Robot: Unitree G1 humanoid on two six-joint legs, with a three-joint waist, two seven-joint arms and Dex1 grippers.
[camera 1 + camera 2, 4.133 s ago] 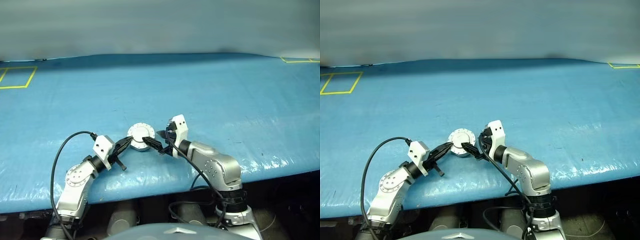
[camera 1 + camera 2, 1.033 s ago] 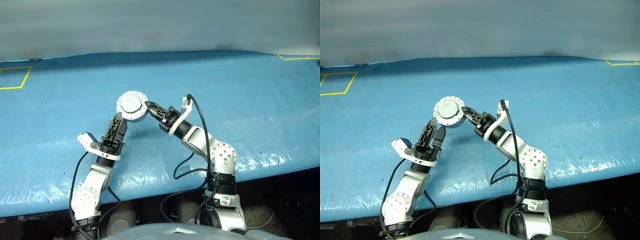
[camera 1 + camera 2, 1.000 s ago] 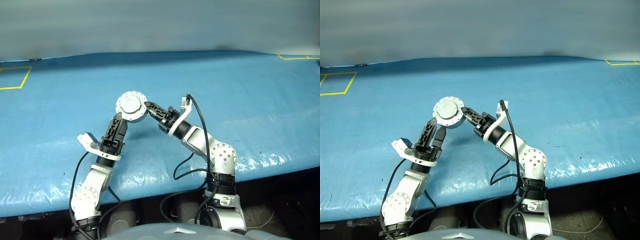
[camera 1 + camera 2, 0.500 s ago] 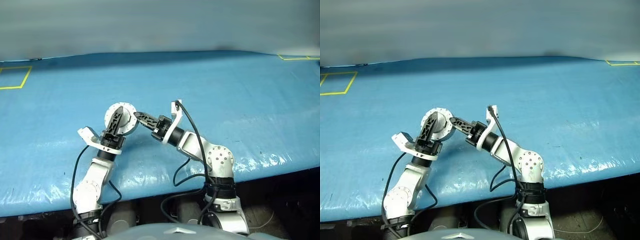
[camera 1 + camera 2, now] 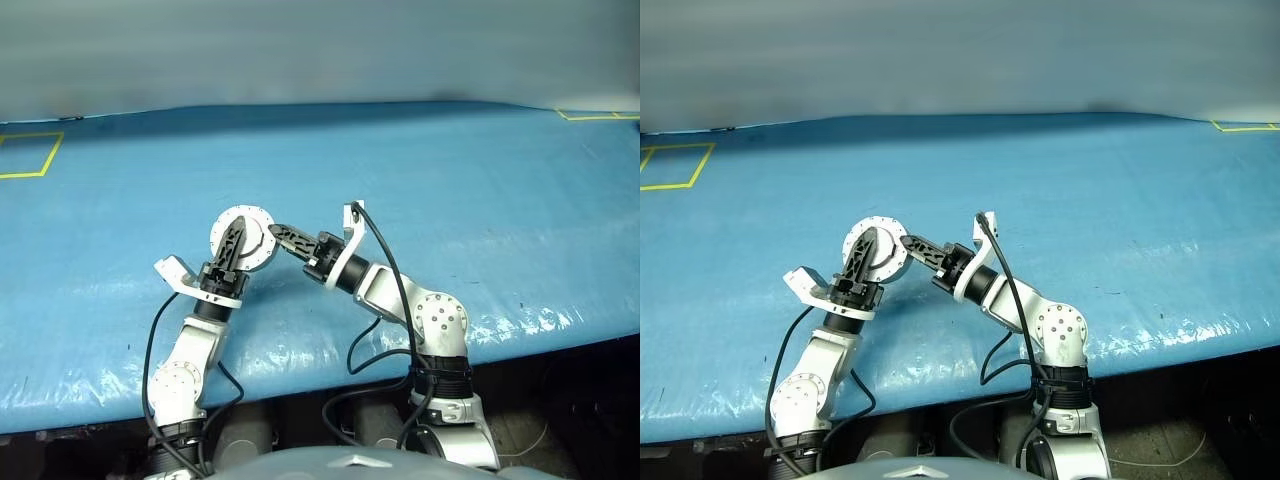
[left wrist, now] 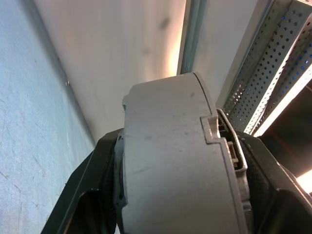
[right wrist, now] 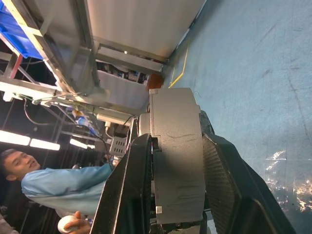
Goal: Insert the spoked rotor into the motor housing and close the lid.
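The motor housing (image 5: 258, 240) hangs tilted on edge above the blue table, with the lid (image 5: 250, 225) seated on it and showing its plain silver face with rim bolts. My left gripper (image 5: 236, 226) reaches up from below and is shut across the housing's two faces. My right gripper (image 5: 274, 231) comes in from the right, level, and is shut on the housing's rim. In the wrist views the grey housing (image 6: 165, 170) fills the gap between the black fingers (image 7: 219, 175). The spoked rotor is hidden.
The table is covered with a blue sheet (image 5: 450, 190), with yellow tape squares at the far left (image 5: 25, 155) and far right (image 5: 600, 115). A person in a blue coat (image 7: 53, 180) stands beyond the table near metal shelving (image 6: 273, 73).
The housing has come up and to the left in the right gripper. My left gripper moved from beside it to around it and closed on its faces.
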